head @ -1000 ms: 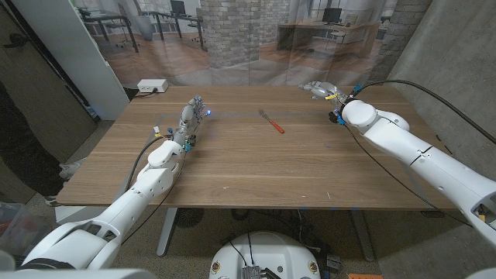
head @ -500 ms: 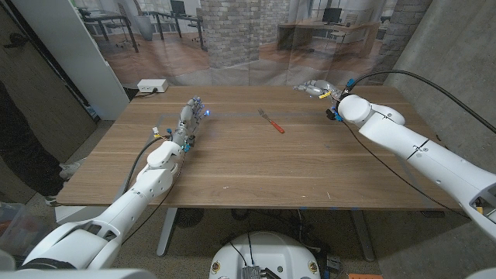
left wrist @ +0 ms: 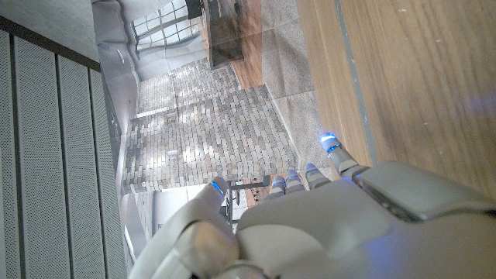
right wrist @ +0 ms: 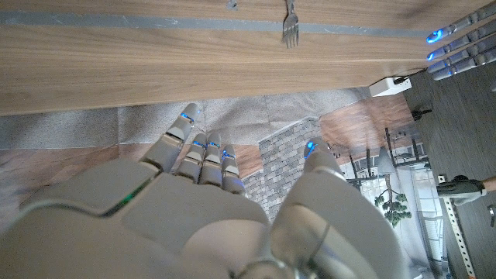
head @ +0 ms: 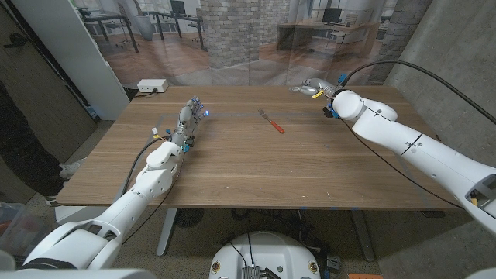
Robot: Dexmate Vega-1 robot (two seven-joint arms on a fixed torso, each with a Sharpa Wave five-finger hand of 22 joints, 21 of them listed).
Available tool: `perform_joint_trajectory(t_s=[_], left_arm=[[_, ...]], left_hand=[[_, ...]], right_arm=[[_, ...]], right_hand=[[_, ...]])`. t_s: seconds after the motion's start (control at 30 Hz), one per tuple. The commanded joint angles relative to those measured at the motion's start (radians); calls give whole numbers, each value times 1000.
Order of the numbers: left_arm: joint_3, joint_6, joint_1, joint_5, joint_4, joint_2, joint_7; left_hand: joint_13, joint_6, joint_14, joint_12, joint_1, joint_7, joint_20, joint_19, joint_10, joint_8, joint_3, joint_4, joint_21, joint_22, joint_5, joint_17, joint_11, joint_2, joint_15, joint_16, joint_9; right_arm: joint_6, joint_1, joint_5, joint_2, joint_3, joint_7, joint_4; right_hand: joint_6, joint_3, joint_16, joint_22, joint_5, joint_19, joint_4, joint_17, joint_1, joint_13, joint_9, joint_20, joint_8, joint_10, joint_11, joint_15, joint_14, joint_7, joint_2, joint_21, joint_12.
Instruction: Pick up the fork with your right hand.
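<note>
The fork [head: 272, 122], with an orange-red handle and metal tines, lies on the wooden table [head: 256, 167] a little beyond its middle. Its tines [right wrist: 291, 29] also show in the right wrist view. My right hand [head: 311, 87] hovers at the table's far right edge, to the right of the fork and well apart from it, fingers spread with nothing in them. My left hand [head: 189, 118] stays at the far left part of the table, fingers straight and apart, holding nothing.
A white box [head: 153, 85] sits on the table at its far left corner. A printed backdrop of an office stands behind the table. A grey wall runs along the right side. My left fingertips [right wrist: 453, 48] glow blue in the right wrist view.
My right arm has shifted only slightly, turning the hand a little. The left arm and the fork have not moved.
</note>
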Motion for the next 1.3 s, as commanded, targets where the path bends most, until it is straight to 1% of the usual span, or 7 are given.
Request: perform_joint_trajectory(t_s=[0.03, 0.13, 0.27, 0.57, 0.77, 0.97, 1.3], left_arm=[[-4, -4, 1, -5, 8, -2, -3], [-5, -5, 0, -6, 10, -2, -4], [-6, -7, 0, -6, 12, -2, -4], [-7, -8, 0, -8, 18, -2, -7], [-8, -5, -3, -9, 22, -2, -9], [-9, -3, -4, -11, 25, -1, -10], [-9, -6, -9, -10, 40, -5, -10]], left_hand=[[4, -149, -113, 4, -5, 10, 10, -163, -139, 3, -1, -2, -1, 4, 7, 3, 5, 79, 4, 3, 2], [4, -149, -113, 4, -5, 10, 10, -163, -139, 3, -1, -2, -1, 4, 7, 3, 5, 79, 4, 3, 2], [5, -149, -113, 4, -5, 10, 10, -162, -139, 3, -1, -2, -2, 4, 7, 3, 5, 79, 4, 3, 2], [5, -148, -113, 4, -5, 10, 10, -163, -139, 3, -2, -2, -4, 4, 7, 3, 5, 79, 4, 3, 2], [5, -148, -113, 4, -6, 10, 10, -162, -139, 3, -2, -2, -5, 4, 8, 3, 6, 79, 4, 3, 2], [5, -148, -113, 3, -6, 11, 10, -163, -140, 3, -2, -2, -7, 4, 8, 3, 6, 79, 4, 3, 2], [5, -148, -113, 4, -6, 11, 10, -161, -139, 3, -3, -2, -8, 4, 8, 3, 7, 79, 4, 3, 2]], right_arm=[[-78, 62, -122, 21, -79, 59, -10], [-104, 76, -157, 30, -101, 72, -12], [-110, 93, -190, 35, -124, 98, -8], [-157, 136, -288, 57, -187, 156, 0], [-191, 161, -346, 76, -223, 193, 14], [-230, 192, -417, 98, -272, 237, 34], [-257, 216, -488, 127, -314, 281, 70]], right_hand=[[13, 0, 5, 3, 2, 14, -13, 4, 22, 3, 4, -1, 6, 13, 0, 1, 16, -3, -7, 3, 3], [16, 0, 11, 3, 7, 31, -24, 4, 45, 3, 5, 2, 6, 16, -2, -1, 42, -4, -15, 6, 1], [22, -2, 13, 4, 10, 46, -28, 5, 57, 3, 5, -2, 7, 26, -6, -6, 54, -6, -20, 8, 3], [34, -6, 18, 5, 16, 73, -33, 5, 78, 4, 5, 0, 9, 39, -13, -12, 84, -13, -30, 13, 3], [38, -7, 17, 6, 19, 76, -34, 5, 87, 4, 5, 0, 9, 42, -19, -14, 90, -17, -32, 12, 2], [53, -10, 19, 6, 26, 90, -38, 5, 110, 4, 6, -8, 12, 59, -28, -31, 109, -28, -41, 13, 5], [92, -20, 24, 7, 38, 132, -40, 5, 155, 5, 6, -12, 20, 97, -40, -48, 151, -42, -61, 20, 10]])
